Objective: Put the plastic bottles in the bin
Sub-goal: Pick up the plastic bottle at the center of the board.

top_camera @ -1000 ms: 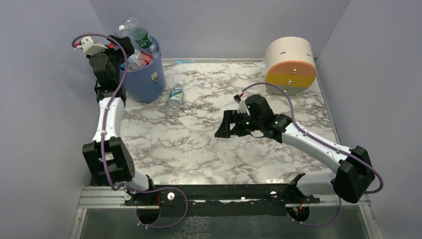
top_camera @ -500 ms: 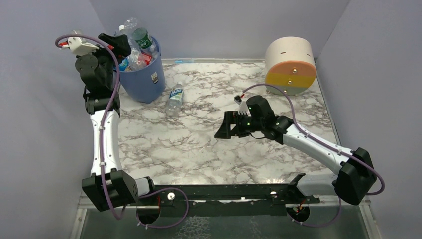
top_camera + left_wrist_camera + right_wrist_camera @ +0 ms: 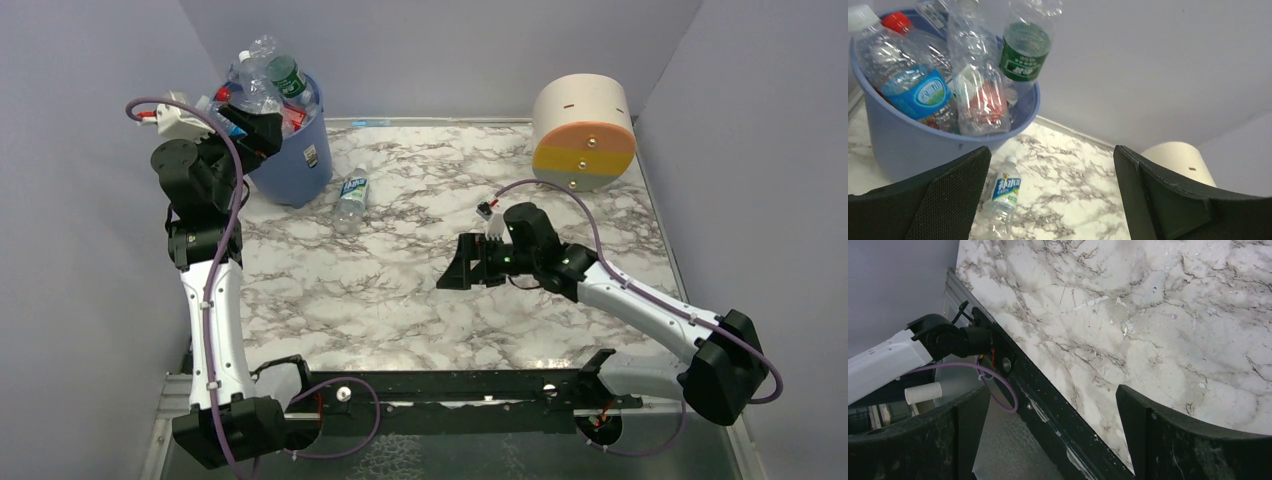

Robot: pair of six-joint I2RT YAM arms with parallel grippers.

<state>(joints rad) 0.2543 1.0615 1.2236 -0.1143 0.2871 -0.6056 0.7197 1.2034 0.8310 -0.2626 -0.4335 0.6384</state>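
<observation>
The blue bin point(image 3: 296, 160) stands at the table's far left, piled above its rim with several clear plastic bottles point(image 3: 270, 70). In the left wrist view the bin point(image 3: 898, 142) holds bottles with blue, green and red labels point(image 3: 923, 90). One clear bottle with a blue-green label point(image 3: 352, 196) lies on the table just right of the bin, and it also shows in the left wrist view point(image 3: 1003, 192). My left gripper point(image 3: 250, 122) is open and empty, raised beside the bin's near-left rim. My right gripper point(image 3: 462, 268) is open and empty over the middle of the table.
A cream-orange-yellow drum point(image 3: 584, 132) lies at the far right corner. Grey walls close in the left, back and right sides. The black rail point(image 3: 440, 385) with the arm bases runs along the near edge, also in the right wrist view point(image 3: 1048, 405).
My left arm has risen and straightened, its gripper staying near the bin's rim and still open. My right gripper has moved slightly toward the near edge.
</observation>
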